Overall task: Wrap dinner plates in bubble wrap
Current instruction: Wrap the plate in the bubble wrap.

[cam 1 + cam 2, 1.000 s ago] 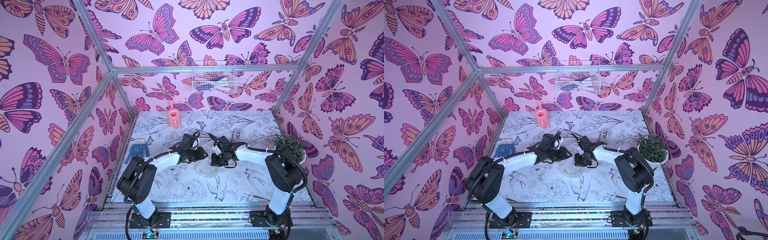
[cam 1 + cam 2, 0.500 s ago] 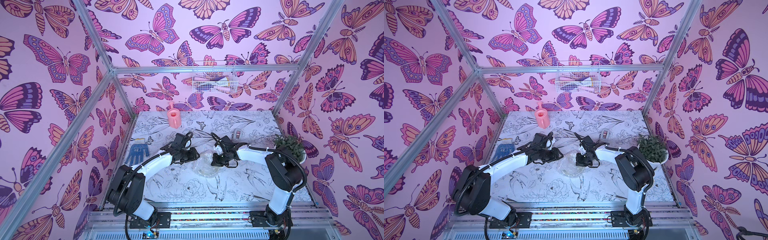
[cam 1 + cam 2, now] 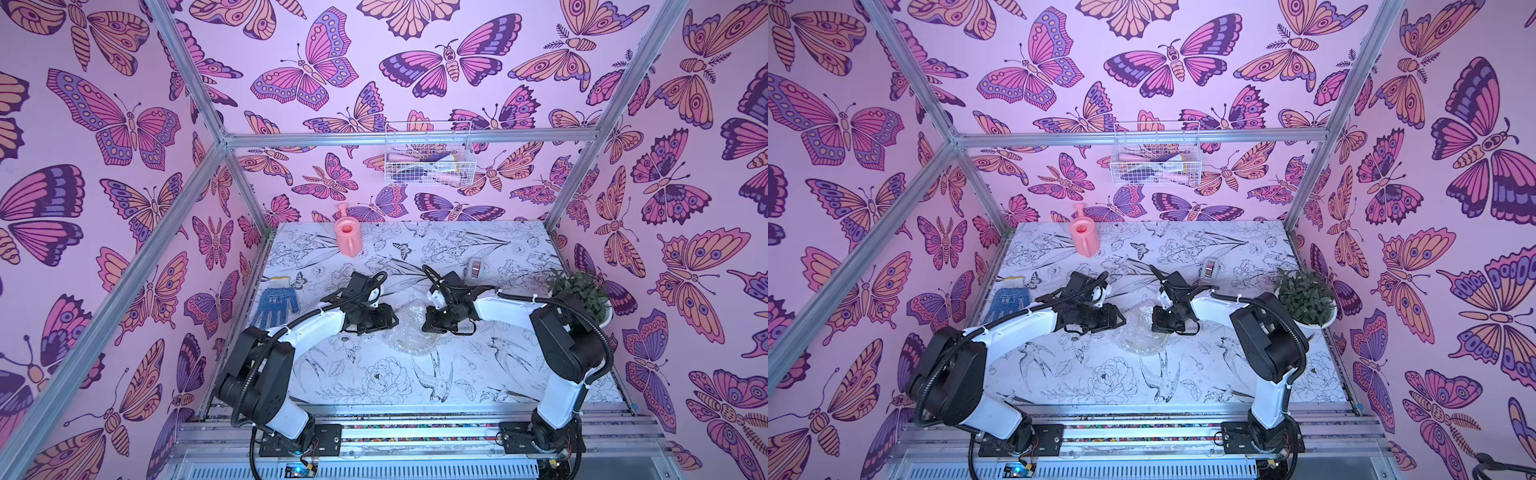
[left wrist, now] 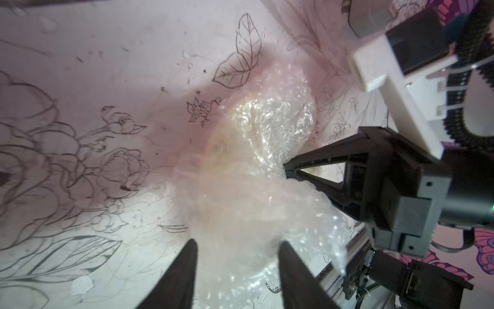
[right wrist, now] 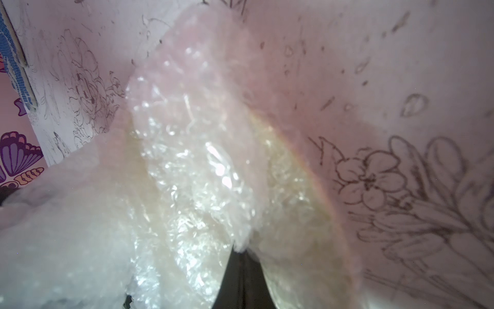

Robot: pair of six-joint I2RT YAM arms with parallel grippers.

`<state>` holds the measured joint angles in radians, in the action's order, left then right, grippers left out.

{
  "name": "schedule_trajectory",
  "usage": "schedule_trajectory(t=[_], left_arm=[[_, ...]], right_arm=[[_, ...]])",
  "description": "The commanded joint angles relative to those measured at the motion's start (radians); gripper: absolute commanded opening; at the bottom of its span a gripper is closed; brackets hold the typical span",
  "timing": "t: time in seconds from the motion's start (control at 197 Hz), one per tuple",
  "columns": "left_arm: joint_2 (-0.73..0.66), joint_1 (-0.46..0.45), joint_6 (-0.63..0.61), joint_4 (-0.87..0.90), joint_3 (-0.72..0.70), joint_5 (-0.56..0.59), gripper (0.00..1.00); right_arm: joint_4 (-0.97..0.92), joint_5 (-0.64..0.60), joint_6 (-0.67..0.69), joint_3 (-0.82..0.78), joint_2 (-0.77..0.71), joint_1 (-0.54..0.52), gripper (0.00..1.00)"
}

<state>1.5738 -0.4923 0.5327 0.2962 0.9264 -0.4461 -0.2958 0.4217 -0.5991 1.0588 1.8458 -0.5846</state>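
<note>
Plate [image 5: 299,192] lies flat at mid-table [image 3: 365,386] under the bubble wrap [image 3: 409,328], between my two grippers. I only make out its cream rim through the plastic. My right gripper [image 4: 285,166] has its fingers together, pinching a fold of wrap at the bundle's edge. My left gripper [image 4: 238,244] has its fingers apart, with wrap bulging between them, and I cannot tell whether they press on it.

My worry is the wrap itself. It looks springy and loosely bunched, so if the right pinch lets go before the left closes, I expect the folds to open again. If I pull the pinched fold hard, the slick plate may slide on the table or slip out of the bundle. Closing the left fingers blind could also catch the rim and tip the plate.
</note>
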Motion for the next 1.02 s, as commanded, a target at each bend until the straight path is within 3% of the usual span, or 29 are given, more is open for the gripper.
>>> schedule_trajectory(t=[0.0,0.081,0.178,0.462,0.691,0.828,1.011], left_arm=[[0.043,-0.034,-0.031,-0.035,0.071,-0.062,0.31],[0.096,-0.064,-0.025,-0.064,0.107,-0.098,0.11],[0.148,-0.092,0.01,-0.13,0.12,-0.136,0.0],[0.292,-0.117,0.137,-0.355,0.059,-0.18,0.0],[0.352,-0.123,0.141,-0.366,0.022,-0.161,0.0],[0.339,-0.118,0.131,-0.35,-0.011,-0.147,0.0],[0.328,-0.114,0.115,-0.325,-0.027,-0.133,0.0]], right_arm=[[-0.106,-0.09,-0.01,-0.057,0.064,0.002,0.0],[-0.099,-0.087,-0.013,-0.06,0.063,0.002,0.0],[-0.091,-0.08,-0.015,-0.063,0.066,0.002,0.0],[-0.046,-0.04,-0.039,-0.074,0.065,0.002,0.0],[-0.051,0.001,-0.064,-0.096,-0.044,0.055,0.0],[-0.066,0.071,-0.053,-0.093,-0.147,0.188,0.31],[-0.164,0.127,0.035,0.04,-0.144,0.367,0.43]])
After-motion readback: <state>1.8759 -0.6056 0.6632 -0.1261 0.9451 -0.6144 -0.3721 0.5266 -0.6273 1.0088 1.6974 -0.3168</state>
